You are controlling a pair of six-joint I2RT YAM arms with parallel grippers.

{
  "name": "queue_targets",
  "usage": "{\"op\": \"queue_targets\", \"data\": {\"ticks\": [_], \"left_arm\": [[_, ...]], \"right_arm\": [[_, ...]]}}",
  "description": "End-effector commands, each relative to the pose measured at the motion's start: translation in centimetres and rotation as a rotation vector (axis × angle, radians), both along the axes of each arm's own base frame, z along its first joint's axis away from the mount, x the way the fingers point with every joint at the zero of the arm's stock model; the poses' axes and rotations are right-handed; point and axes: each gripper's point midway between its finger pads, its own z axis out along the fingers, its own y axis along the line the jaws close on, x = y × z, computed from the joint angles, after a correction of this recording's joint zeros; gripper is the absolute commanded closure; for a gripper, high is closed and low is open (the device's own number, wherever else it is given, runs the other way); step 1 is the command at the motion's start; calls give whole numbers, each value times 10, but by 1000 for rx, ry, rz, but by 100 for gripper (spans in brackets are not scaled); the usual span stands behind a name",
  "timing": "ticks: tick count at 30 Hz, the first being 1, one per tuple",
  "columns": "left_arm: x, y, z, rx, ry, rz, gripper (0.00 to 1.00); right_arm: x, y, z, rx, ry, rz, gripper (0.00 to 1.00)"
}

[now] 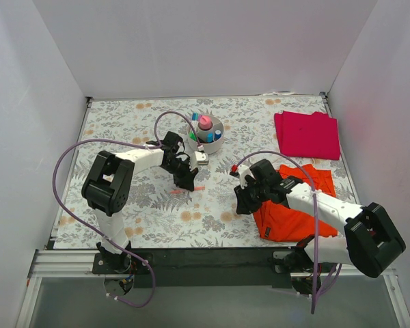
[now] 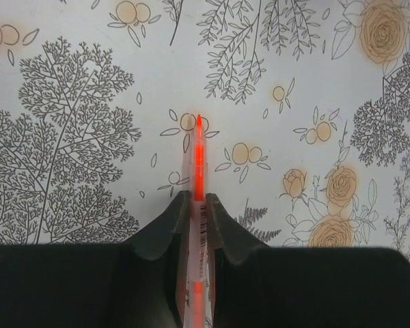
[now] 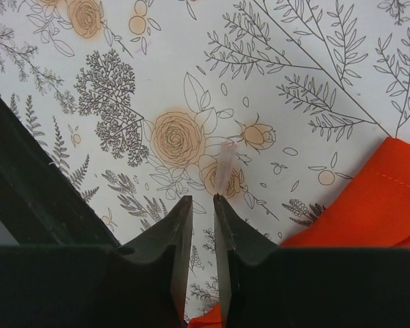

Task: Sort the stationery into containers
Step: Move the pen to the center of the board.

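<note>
While my left fingers [image 2: 162,231] pinch the pen [image 2: 199,157] near the bowl [image 1: 209,147], I cannot tell my right fingers' [image 3: 169,236] grip beside the cloth [image 3: 372,205].

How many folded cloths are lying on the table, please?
2. The magenta cloth lies at the far right; the orange cloth lies nearer, also on the right. None seems hidden.

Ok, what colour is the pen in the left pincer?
The pen is orange, clear-barrelled; clearest in left wrist view.

Pen [image 2: 199,157] before bowl [image 1: 212,146]; cloth [image 1: 307,134] right of bowl.
</note>
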Motion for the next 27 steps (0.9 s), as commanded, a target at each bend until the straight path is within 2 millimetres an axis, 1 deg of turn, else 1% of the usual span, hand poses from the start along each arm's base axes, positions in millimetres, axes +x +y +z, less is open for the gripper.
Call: {"op": "queue_targets", "data": {"ticks": [1,4,6,8,11,13,17,27], "left_arm": [[0,10,-36,103,7,54,100],[0,11,-39,103,1,59,100],[-1,11,-37,97,-8,57,100],[-3,11,-37,91,-9,59,100],[-7,12,-37,81,-6,64,100],[-6,11,-35,73,-22,68,100],[-11,14,-34,70,-26,76,100],[-10,16,-27,54,-78,83,100]], "right_arm": [[12,3,-6,-27,-31,-68,71],[10,5,-12,-42,-33,-66,69],[11,4,-15,-50,-38,-68,67],[11,1,-21,-72,-48,-74,64],[11,3,-24,-78,-51,-74,60],[9,6,-24,-76,-59,-62,60],[9,7,-26,-87,-71,-52,59],[6,1,-44,-145,-43,-75,58]]}}
